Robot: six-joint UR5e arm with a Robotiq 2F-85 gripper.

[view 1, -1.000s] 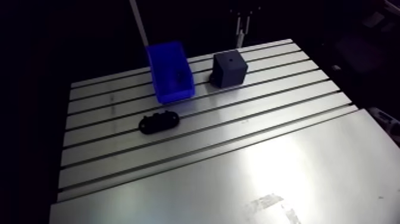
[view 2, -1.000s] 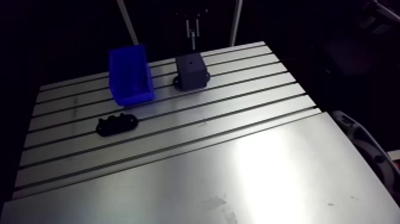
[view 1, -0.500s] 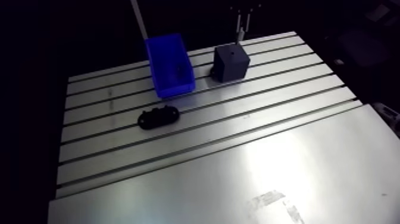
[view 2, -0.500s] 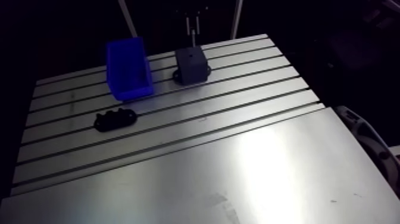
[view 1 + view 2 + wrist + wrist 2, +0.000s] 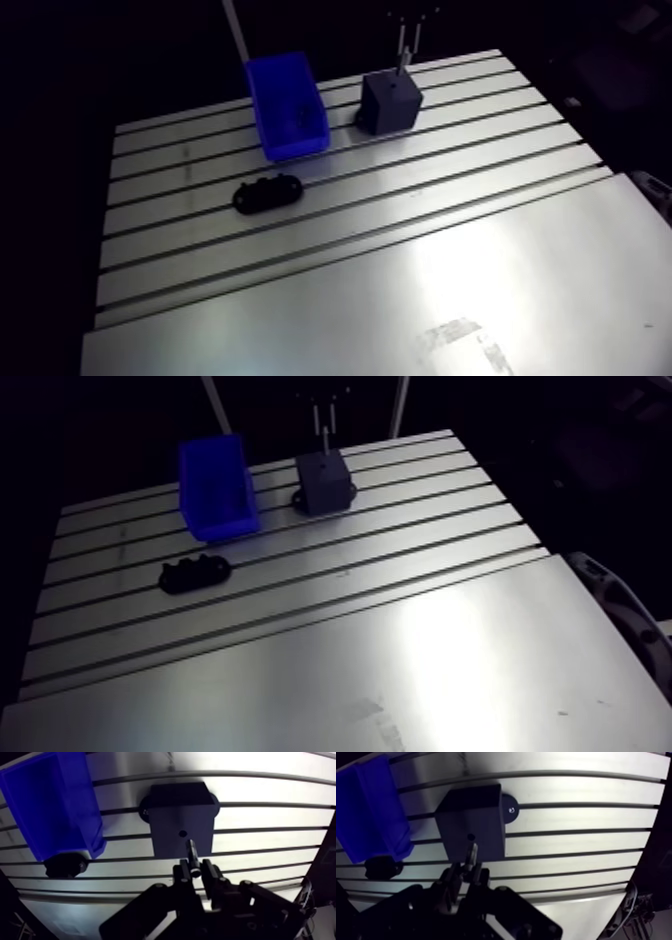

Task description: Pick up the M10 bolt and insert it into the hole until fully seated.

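1. Two fingers [image 5: 211, 873] of the claw [image 5: 196, 871] pinch the M10 bolt [image 5: 192, 854] by its head end, shank pointing down at the dark block [image 5: 182, 827].
2. In the wrist view the bolt's tip sits over the block's top face, just beside the hole [image 5: 183, 833] and not inside it; whether it touches the face cannot be told.
3. The block stands at the far side of the bench [image 5: 450, 250].
4. A blue bin [image 5: 287, 105] stands just left of the block.
5. A black lobed part [image 5: 267, 194] lies nearer, left of the block and apart from the bin.
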